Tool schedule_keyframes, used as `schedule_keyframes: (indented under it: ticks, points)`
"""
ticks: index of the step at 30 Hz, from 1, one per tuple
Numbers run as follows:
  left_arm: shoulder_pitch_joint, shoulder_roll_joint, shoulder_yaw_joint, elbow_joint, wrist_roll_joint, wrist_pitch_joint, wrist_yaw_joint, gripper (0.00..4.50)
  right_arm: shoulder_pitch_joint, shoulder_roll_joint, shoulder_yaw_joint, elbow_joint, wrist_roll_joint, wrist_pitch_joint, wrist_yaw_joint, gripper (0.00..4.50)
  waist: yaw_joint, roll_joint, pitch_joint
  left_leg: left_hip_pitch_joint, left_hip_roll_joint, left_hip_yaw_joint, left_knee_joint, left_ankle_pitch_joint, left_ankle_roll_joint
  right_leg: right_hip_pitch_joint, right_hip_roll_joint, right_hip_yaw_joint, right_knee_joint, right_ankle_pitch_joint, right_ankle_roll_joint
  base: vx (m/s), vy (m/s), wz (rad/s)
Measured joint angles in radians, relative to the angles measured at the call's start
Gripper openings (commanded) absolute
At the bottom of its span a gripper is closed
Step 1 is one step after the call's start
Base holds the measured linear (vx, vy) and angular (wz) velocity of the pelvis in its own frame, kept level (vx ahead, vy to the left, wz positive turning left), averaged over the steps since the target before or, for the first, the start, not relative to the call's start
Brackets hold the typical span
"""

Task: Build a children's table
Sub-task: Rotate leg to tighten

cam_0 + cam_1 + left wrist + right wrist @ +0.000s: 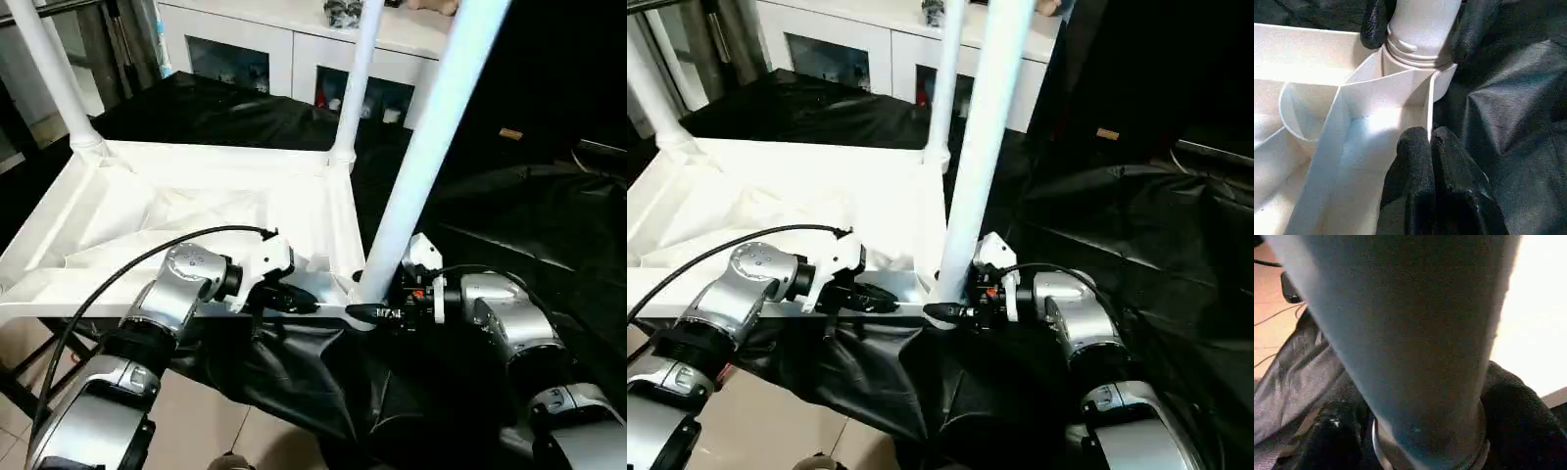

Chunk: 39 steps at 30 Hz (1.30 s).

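- Now the right gripper (364, 311) pinches the long white plastic tube leg (416, 176), standing in the near corner socket of the upside-down white plastic tabletop (196, 211).
- Left gripper (1429, 147), pressed together, steadies the rim.
- Next, I think: twist the leg tight.

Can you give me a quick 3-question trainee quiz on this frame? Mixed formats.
1. True or false: the tabletop lies with its ribbed underside facing up.
2. How many legs stand in corner sockets? A) one B) three C) four
3. Fill in: the right gripper has its fingers on either side of the near leg just above its ____.

Key:
1. True.
2. B: the near leg, the far middle leg and the far left leg.
3. Socket. The left gripper, shut, rests against the tabletop's edge beside it.
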<state>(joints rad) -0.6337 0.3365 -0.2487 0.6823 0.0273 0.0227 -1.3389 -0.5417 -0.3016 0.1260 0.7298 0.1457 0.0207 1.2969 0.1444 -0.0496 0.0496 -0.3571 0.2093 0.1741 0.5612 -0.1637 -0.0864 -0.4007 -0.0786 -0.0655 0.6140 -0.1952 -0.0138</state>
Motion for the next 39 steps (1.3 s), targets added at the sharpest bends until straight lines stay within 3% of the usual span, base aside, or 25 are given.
schedule_keyframes:
  ticks: [9,17,22,24,28,31,34,39]
  points:
    - [0.001,-0.012,0.005,0.006,0.007,0.004,0.032,0.0,0.021,0.017,-0.022,-0.016,0.0,0.017,-0.062,2.59,0.001,0.0,0.0,0.002,0.0,0.0,0.001,0.0,0.0,0.001,0.0,0.0,0.001,0.0,0.0,0.0,0.0,0.0]
    - [-0.091,-0.139,0.045,0.155,0.051,0.066,0.364,0.0,-0.088,0.164,-0.123,0.143,-0.042,0.037,-0.637,2.56,-0.031,0.0,-0.002,0.007,-0.002,0.0,0.003,0.0,0.0,0.005,-0.001,0.003,0.0,-0.001,0.004,0.0,0.0,0.0]
    - [-0.117,-0.201,0.054,0.191,0.064,0.086,0.485,0.0,-0.124,0.212,-0.156,0.181,-0.044,0.041,-0.851,2.56,-0.031,0.004,-0.004,0.007,-0.002,0.0,0.002,0.0,0.0,0.005,-0.002,0.002,0.0,-0.001,0.004,0.0,0.0,0.0]
    - [-0.117,-0.204,0.056,0.191,0.065,0.086,0.491,0.0,-0.124,0.216,-0.161,0.192,-0.046,0.021,-0.861,3.26,-0.03,0.005,-0.005,0.007,-0.002,0.0,0.0,0.0,0.0,0.005,-0.002,0.002,-0.001,0.001,0.001,0.0,0.0,0.0]
    - [-0.119,-0.209,0.056,0.191,0.068,0.086,0.494,0.0,-0.126,0.221,-0.16,0.207,-0.07,0.01,-0.862,3.41,-0.029,0.006,-0.006,0.006,-0.002,0.0,0.0,0.0,0.0,0.005,-0.002,0.002,-0.001,0.001,0.001,0.0,0.0,0.0]
    - [-0.119,-0.206,0.055,0.191,0.068,0.082,0.488,0.0,-0.128,0.216,-0.152,0.211,-0.081,0.001,-0.85,3.75,-0.031,0.006,-0.005,0.006,-0.002,0.0,0.0,0.0,0.0,0.005,-0.002,0.002,-0.002,0.001,0.001,0.0,0.0,0.0]
    - [-0.117,-0.197,0.055,0.186,0.068,0.078,0.465,0.0,-0.127,0.203,-0.133,0.219,-0.09,-0.03,-0.81,3.75,-0.032,0.006,-0.005,0.005,-0.002,0.0,-0.001,0.0,0.0,0.005,-0.002,0.002,-0.002,0.001,0.001,0.0,0.0,0.0]
    - [-0.09,-0.147,0.05,0.139,0.054,0.057,0.341,0.0,-0.093,0.133,-0.106,0.194,-0.091,-0.101,-0.564,3.75,-0.029,0.006,-0.004,0.002,-0.002,0.0,-0.005,0.0,0.0,0.0,-0.001,0.0,-0.002,0.0,0.002,0.0,0.0,0.0]
